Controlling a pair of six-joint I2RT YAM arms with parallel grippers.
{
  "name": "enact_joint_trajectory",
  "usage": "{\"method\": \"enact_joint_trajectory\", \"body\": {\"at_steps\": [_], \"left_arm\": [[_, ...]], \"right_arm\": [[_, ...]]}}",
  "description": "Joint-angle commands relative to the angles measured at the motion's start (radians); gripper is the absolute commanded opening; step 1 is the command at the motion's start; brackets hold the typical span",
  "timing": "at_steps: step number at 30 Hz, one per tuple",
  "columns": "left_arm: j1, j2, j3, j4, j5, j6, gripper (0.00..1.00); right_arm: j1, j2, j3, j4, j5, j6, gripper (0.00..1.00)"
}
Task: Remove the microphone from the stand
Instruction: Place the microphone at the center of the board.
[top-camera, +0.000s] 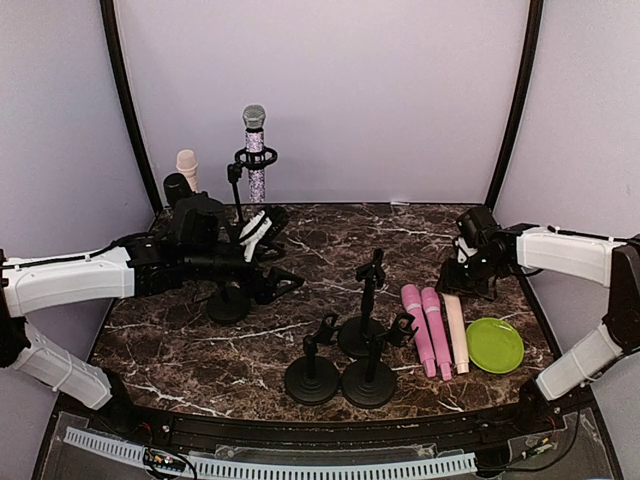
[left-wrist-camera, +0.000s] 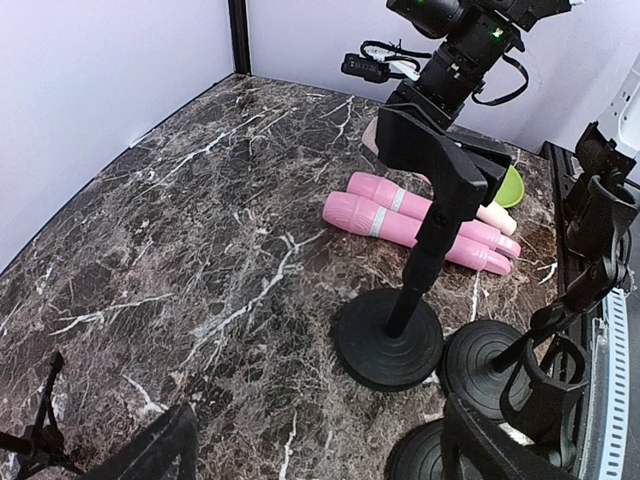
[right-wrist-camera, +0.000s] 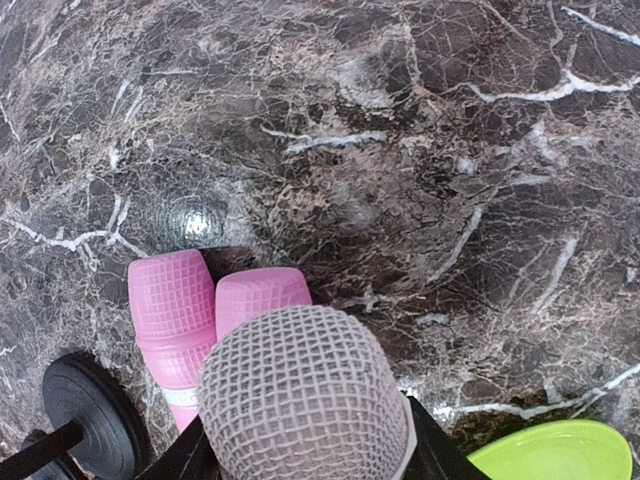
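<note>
The right fingers (right-wrist-camera: 432, 455) are straddling the mesh head of the cream microphone (top-camera: 456, 332). It is held just above the table (top-camera: 180, 350) beside two pink microphones (top-camera: 427, 330), apparently being laid into that row. The left fingers (left-wrist-camera: 150, 455) are gaping wide, empty, near a stand (top-camera: 230, 300). A glittery microphone (top-camera: 256, 150) is sitting clipped upright, far left.

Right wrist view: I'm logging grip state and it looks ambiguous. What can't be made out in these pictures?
Right wrist: the bottom edge cuts off the fingers of the right gripper beside the microphone head.
Top external: the left arm covers the top of the stand below it.
Top external: the left arm hides whatever holds the beige microphone and black microphone.
</note>
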Motion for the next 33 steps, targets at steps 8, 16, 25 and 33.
{"method": "enact_joint_trajectory", "body": {"at_steps": [8, 16, 25, 33], "left_arm": [[0.005, -0.038, -0.006, -0.010, -0.001, 0.026, 0.86], [0.005, -0.037, -0.004, -0.013, 0.002, 0.027, 0.86], [0.005, -0.039, -0.005, -0.012, -0.002, 0.028, 0.86], [0.005, -0.047, -0.013, -0.003, -0.009, 0.026, 0.86]], "right_arm": [[-0.009, 0.083, -0.069, 0.155, -0.041, 0.035, 0.47], [-0.011, 0.085, -0.089, 0.172, -0.037, 0.044, 0.57], [-0.011, 0.062, -0.098, 0.178, -0.037, 0.055, 0.73], [-0.012, 0.028, -0.098, 0.163, -0.012, 0.057, 0.83]]}}
